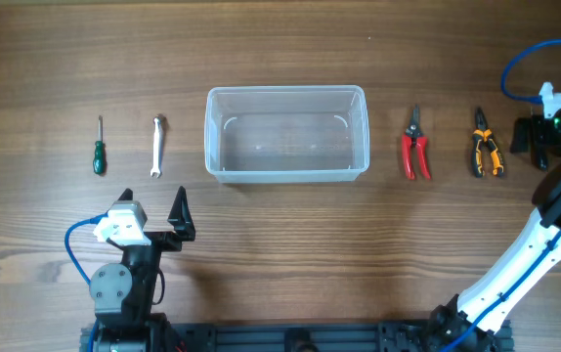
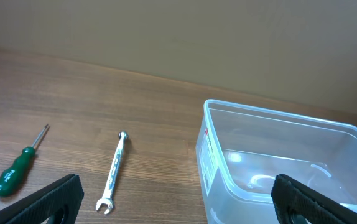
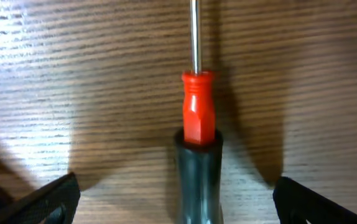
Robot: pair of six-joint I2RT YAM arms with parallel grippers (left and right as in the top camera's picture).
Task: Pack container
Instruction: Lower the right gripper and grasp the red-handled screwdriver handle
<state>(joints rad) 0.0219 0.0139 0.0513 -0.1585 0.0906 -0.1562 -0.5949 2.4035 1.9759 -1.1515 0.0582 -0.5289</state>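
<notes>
1. Overhead: the container (image 1: pixel 285 91) sits mid-table, upright, mouth up, with nothing in it. Its long axis runs 9 to 3 o'clock.
2. At its 9 o'clock lie a wrench (image 1: pixel 158 147) and, further out, a green screwdriver (image 1: pixel 98 147). At its 3 o'clock lie red cutters (image 1: pixel 415 147), then orange pliers (image 1: pixel 487 152). All four lie along 12 to 6, apart from one another and from the bin.
3. The left gripper (image 1: pixel 151 207) hangs at the container's 7 o'clock, jaws wide and holding nothing. The right gripper (image 1: pixel 538 142) is far out at 3 o'clock, past the pliers, and its jaws are hard to read from here.
4. Left wrist: the left gripper (image 2: pixel 177 186) is spread wide and empty. The container (image 2: pixel 278 115) fills the 3 to 5 o'clock side, a short end nearest. The wrench (image 2: pixel 114 171) and green screwdriver (image 2: pixel 13 171) lie toward 8 o'clock.
5. Right wrist: the right gripper (image 3: pixel 175 183) stands wide open above a red screwdriver (image 3: pixel 198 118) with its shaft toward 12, not touching it. The container is out of view.
6. Handling, as a judgement: the container looks light, stiff and thin-walled, with smooth, slippery sides that might flex or skid under a push. Its thick rim, pinched over a long wall, is the surest hold.
</notes>
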